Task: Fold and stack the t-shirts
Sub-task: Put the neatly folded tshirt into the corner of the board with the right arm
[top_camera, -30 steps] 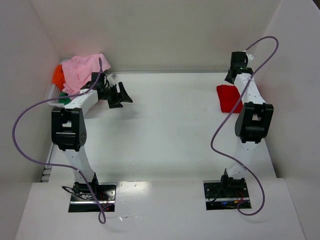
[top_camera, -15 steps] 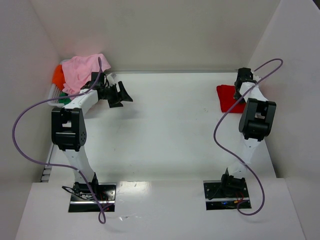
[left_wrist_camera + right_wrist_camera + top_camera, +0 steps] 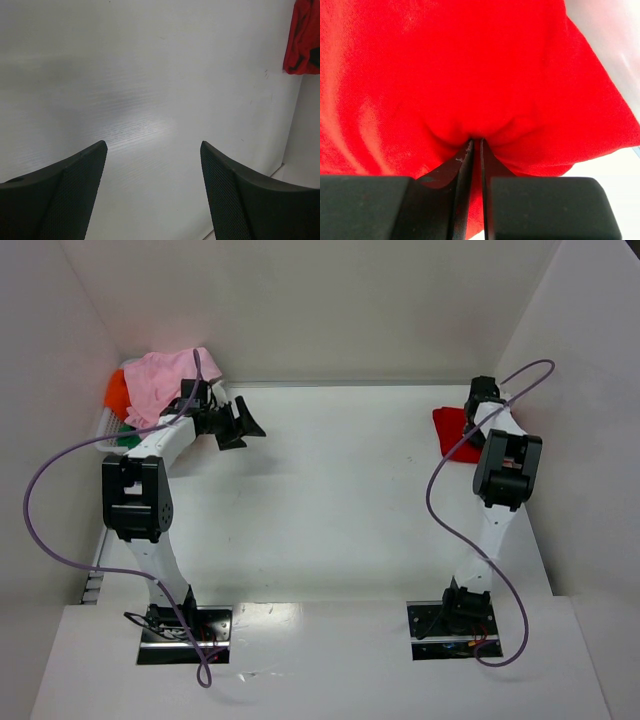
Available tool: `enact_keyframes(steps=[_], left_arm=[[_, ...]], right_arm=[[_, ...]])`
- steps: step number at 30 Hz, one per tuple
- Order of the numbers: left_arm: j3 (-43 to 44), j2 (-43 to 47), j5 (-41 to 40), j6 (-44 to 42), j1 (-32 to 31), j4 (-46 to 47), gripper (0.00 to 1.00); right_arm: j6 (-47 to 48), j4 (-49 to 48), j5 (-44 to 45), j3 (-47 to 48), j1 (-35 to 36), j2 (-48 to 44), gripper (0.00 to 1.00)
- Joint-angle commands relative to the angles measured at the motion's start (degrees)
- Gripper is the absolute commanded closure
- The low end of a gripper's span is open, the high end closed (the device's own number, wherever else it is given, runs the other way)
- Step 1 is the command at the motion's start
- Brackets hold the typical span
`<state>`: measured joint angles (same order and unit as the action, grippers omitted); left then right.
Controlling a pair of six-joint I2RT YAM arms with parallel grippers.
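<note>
A folded bright red t-shirt (image 3: 452, 432) lies at the table's far right; it fills the right wrist view (image 3: 470, 75) and shows at the top right of the left wrist view (image 3: 301, 40). My right gripper (image 3: 482, 400) is down on it, jaws shut on a pinch of the red cloth (image 3: 476, 142). A heap with the light pink t-shirt (image 3: 165, 380) on top, the orange one (image 3: 117, 392) and a bit of green (image 3: 128, 441) sits at the far left. My left gripper (image 3: 238, 426) hovers beside that heap, open and holding nothing (image 3: 152, 165).
White walls close in the table on the left, back and right. The heap rests in a white basket (image 3: 106, 426) at the left wall. Purple cables (image 3: 60, 465) loop off both arms.
My right gripper came down from above the red t-shirt onto it and shut on the cloth. The left arm has barely moved.
</note>
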<state>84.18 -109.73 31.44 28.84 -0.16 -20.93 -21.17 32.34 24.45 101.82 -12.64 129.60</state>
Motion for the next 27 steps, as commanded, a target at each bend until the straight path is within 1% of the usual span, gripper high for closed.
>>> enact_keyframes(steps=[1,3,4,6,7,10,16,21,24,27], left_arm=[[2.82,0.75,0.99,0.95,0.34,0.98,0.17],[2.83,0.75,0.99,0.95,0.34,0.98,0.17],[2.83,0.75,0.99,1.48,0.34,0.98,0.17],[2.83,0.23,0.99,1.48,0.34,0.98,0.17],[2.83,0.22,0.99,1.48,0.34,0.98,0.17],[3.36,0.22,0.99,1.48,0.34,0.45,0.17],[3.36,0.22,0.99,1.48,0.34,0.45,0.17],[3.36,0.22,0.99,1.48,0.34,0.45,0.17],[3.36,0.22,0.99,1.48,0.34,0.45,0.17],[3.36,0.83,0.99,1.48,0.34,0.45,0.17]], right_arm=[[-1.07,-1.75,-2.91,4.34,0.25,4.34,0.85],[-0.46,-1.75,-3.53,6.19,0.25,6.35,0.83],[-0.45,-0.36,-4.14,9.33,0.25,7.32,0.83],[0.07,1.40,-4.14,12.51,0.25,9.95,0.83],[0.07,2.02,-4.14,15.66,0.77,10.75,0.82],[0.60,3.96,-4.67,20.59,1.31,12.61,0.80],[0.60,3.96,-6.61,24.21,1.83,14.53,0.79],[1.13,3.96,-9.94,27.64,1.83,16.30,0.79],[1.13,4.74,-9.42,30.36,1.83,18.23,0.79],[1.66,7.37,-8.11,35.45,1.83,21.03,0.78]])
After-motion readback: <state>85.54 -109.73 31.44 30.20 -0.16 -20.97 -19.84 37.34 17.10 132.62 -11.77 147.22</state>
